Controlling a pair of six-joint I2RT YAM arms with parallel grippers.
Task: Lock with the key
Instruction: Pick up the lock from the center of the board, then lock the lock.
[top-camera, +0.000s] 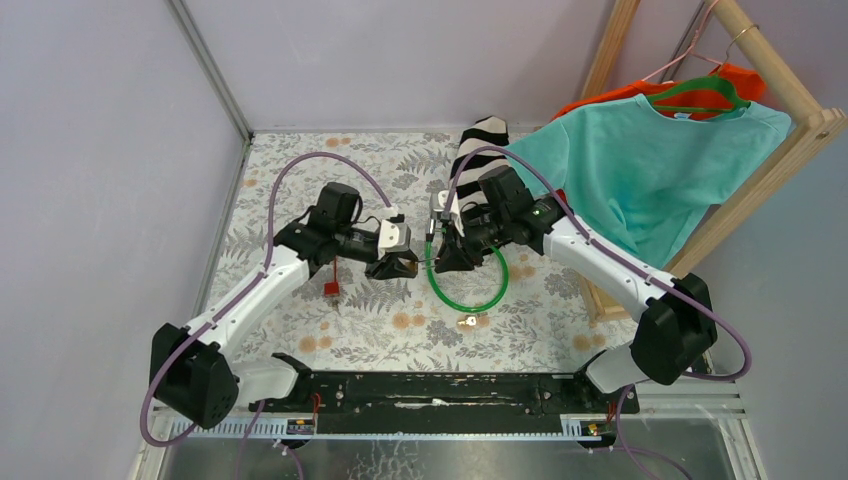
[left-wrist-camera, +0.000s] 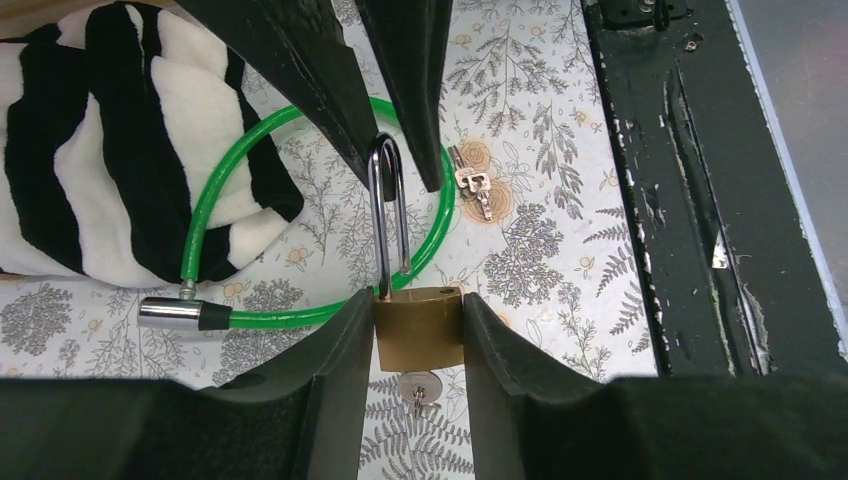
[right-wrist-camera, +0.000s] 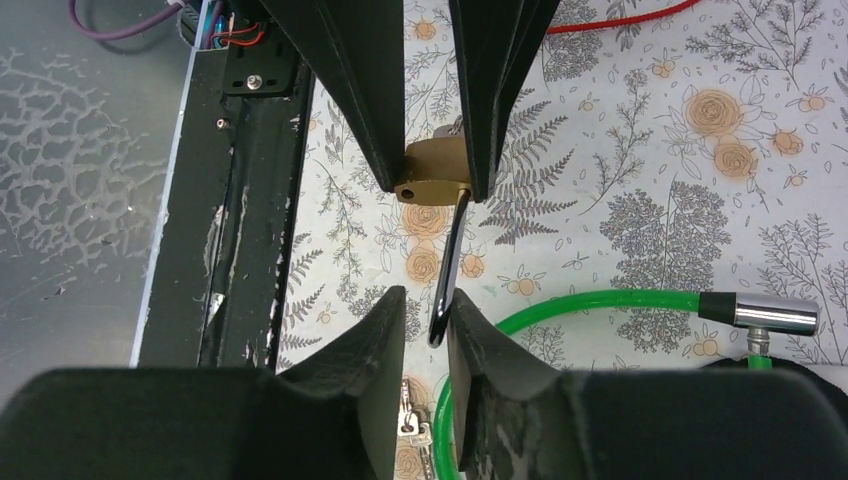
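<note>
My left gripper (left-wrist-camera: 418, 330) is shut on the brass padlock (left-wrist-camera: 418, 325), clamping its body by the two sides above the table. The key (left-wrist-camera: 417, 388) sticks out of the lock's underside. The steel shackle (left-wrist-camera: 388, 215) stands raised and swung aside, its free leg out of its hole. My right gripper (right-wrist-camera: 428, 315) reaches in from the opposite side and straddles the shackle's (right-wrist-camera: 447, 265) top bend. One pad touches it and the other stands slightly off, so the jaws are narrowly open. In the top view both grippers meet at the table's middle (top-camera: 420, 258).
A green cable loop (top-camera: 470, 305) with a chrome end (left-wrist-camera: 170, 313) lies under the grippers. A spare key bunch (left-wrist-camera: 472, 185) lies beside it. A black-and-white striped cloth (top-camera: 480, 140), a teal shirt (top-camera: 640, 170) on a wooden rack and a small red piece (top-camera: 331, 289) are nearby.
</note>
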